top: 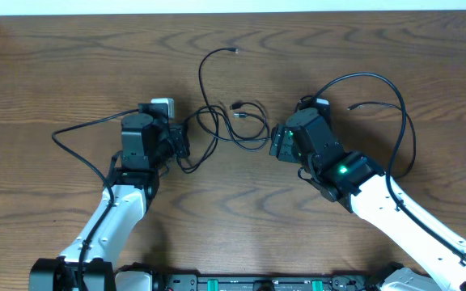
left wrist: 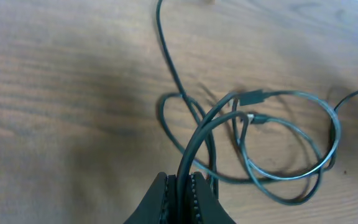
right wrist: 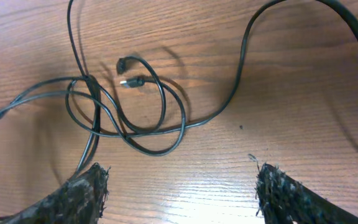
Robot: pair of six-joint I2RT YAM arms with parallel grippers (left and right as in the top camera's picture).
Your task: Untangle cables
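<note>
From where I stand, the left arm [top: 116, 214], a white-shelled forearm with a black wrist block, rises from the near edge. Its black two-finger left gripper [top: 182, 147] is turned toward the right, ribbed pads [left wrist: 194, 194] pinched tight on thin black cable strands [left wrist: 194, 143]. The right arm [top: 403, 212], built the same with a green light [top: 342, 170] glowing at the wrist, slants in from the near right. Its black right gripper [top: 275, 145] points left, rough-faced fingers [right wrist: 86, 194] spread wide, gripping nothing.

My overhead view is evenly lit and sharp. My left wrist picture looks hazy and soft; my right one is crisper, with a warm sheen on the table [right wrist: 278, 81] and faint shadows beside the cables [right wrist: 134, 81].
</note>
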